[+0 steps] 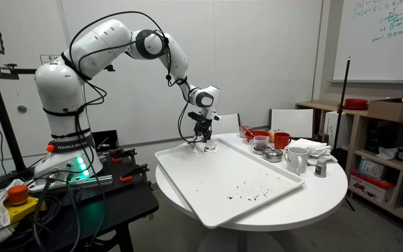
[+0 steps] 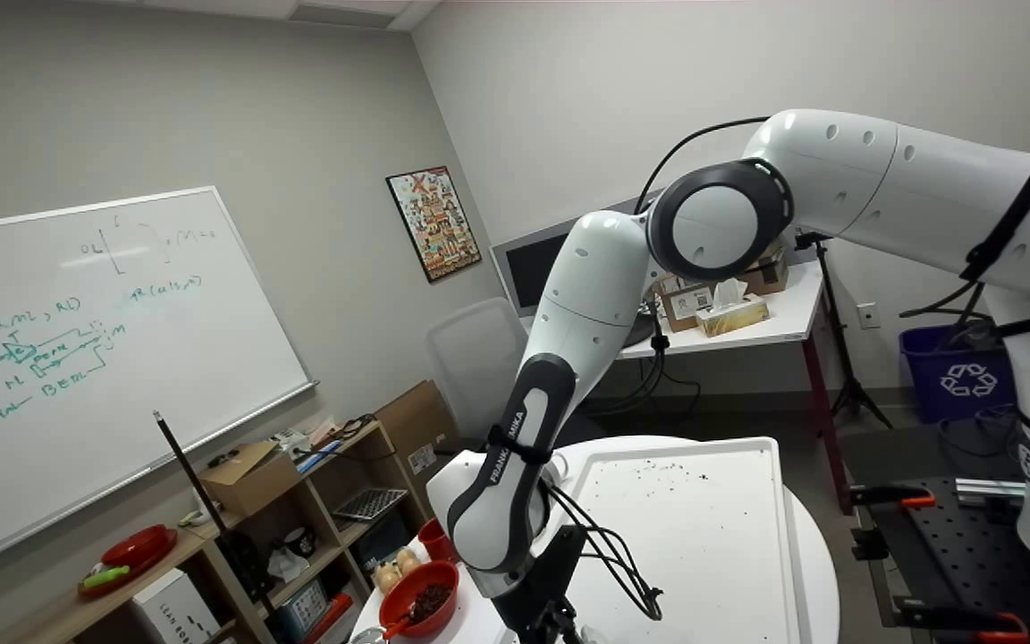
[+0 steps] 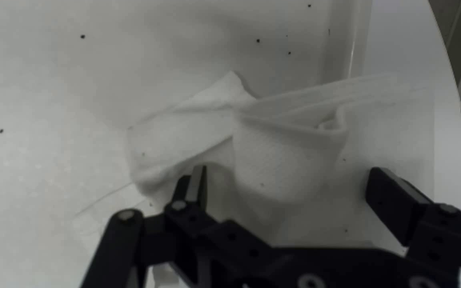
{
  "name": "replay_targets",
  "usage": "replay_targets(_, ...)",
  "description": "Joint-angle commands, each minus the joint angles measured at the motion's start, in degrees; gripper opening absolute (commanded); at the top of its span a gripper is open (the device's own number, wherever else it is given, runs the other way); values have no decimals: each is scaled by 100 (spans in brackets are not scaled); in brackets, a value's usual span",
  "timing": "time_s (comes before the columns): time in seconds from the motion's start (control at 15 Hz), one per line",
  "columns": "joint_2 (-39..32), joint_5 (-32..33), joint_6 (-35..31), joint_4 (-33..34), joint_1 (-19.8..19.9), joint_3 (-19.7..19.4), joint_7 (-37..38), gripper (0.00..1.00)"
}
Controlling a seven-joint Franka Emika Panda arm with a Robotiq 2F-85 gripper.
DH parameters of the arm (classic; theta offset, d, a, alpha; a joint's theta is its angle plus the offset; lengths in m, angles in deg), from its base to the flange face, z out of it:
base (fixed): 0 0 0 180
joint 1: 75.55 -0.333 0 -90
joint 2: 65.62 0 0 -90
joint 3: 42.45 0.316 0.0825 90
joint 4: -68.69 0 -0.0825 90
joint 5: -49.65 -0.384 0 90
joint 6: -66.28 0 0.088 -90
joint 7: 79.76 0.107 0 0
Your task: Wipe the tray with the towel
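Round white table [image 1: 322, 189] overhung by tray [image 1: 222, 175], towel [image 1: 205, 148] at its far end

In both exterior views, one corner of the tray is carried past the table's rim. Open room is offered across the tray's middle, between the towel and the dark specks [image 1: 255, 198] scattered toward the opposite end; one long edge is flanked by a metal tin [image 1: 272, 155] and a grey mug [image 1: 296, 160].

In an exterior view, the arm [image 2: 600, 286] is cut off below, and nearly all of the towel is lost with it. In the wrist view, the towel's right limit is hard to make out. The gripper [image 3: 285, 170] is seen released, its fingers [image 3: 392, 200] set well apart around a bunched fold; whether the cloth is touched cannot be told. The towel's long axis is laid aslant there, lower left to upper right, one peaked corner pointed upward.
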Motion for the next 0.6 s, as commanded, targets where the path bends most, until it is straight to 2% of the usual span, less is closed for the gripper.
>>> replay_targets(0.0,-181,-39,177,309,-52,-57,105,100)
replay_targets(0.13,-193,-42,162,328,-44,-57,103,97)
replay_targets(0.2,-196,-39,151,330,-44,-56,92,73)
replay_targets(0.33,-195,-34,133,333,-47,-55,87,72)
replay_targets(0.47,-171,-38,113,310,-45,-46,75,59)
replay_targets(0.53,-154,-40,95,289,-45,-40,68,49)
